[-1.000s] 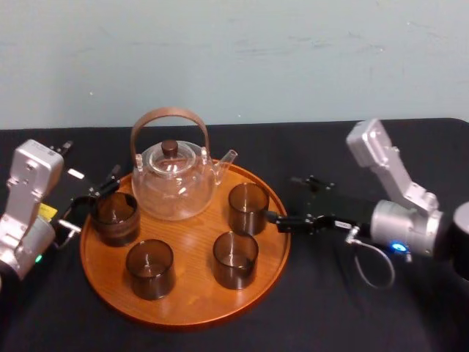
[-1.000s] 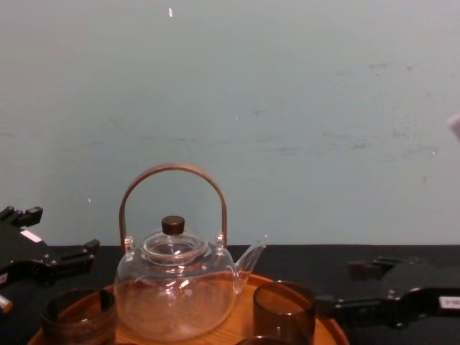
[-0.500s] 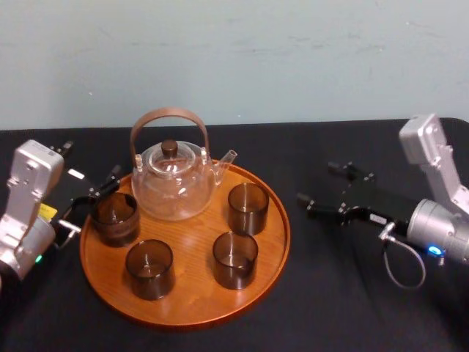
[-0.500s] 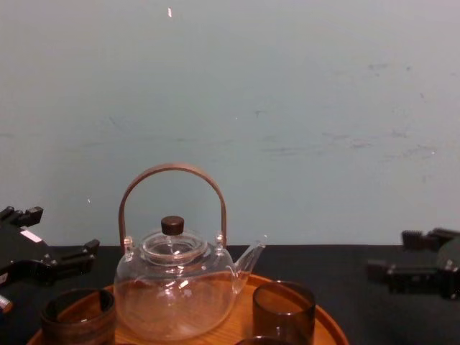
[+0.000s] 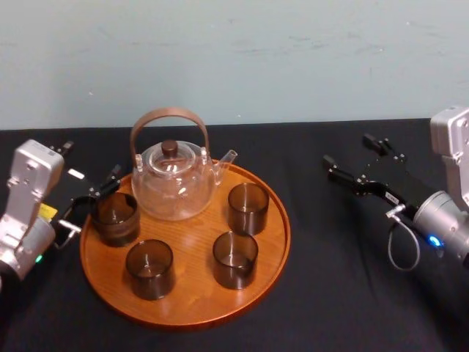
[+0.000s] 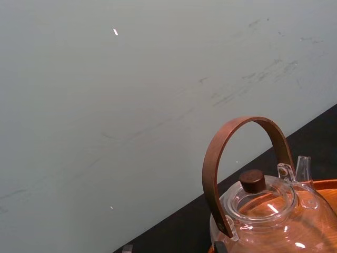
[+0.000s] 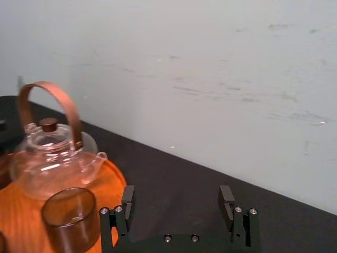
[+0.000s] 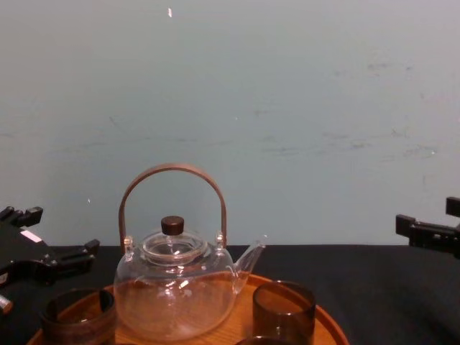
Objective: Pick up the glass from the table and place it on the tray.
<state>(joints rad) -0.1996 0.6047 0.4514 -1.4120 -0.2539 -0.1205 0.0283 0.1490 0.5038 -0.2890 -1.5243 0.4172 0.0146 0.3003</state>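
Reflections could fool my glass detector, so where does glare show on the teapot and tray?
Head view: bright glints on the glass teapot, a pale sheen on the wooden tray. Left wrist view: white glints on the teapot's lid rim and belly. Right wrist view: streaky highlights across its body.

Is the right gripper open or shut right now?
Open. The right gripper shows its two fingers wide apart in the right wrist view, with nothing held between them.

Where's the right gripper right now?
In the head view, the right gripper hangs open and empty over the table on the robot's right, to the right of the tray and clear of its nearest glass.
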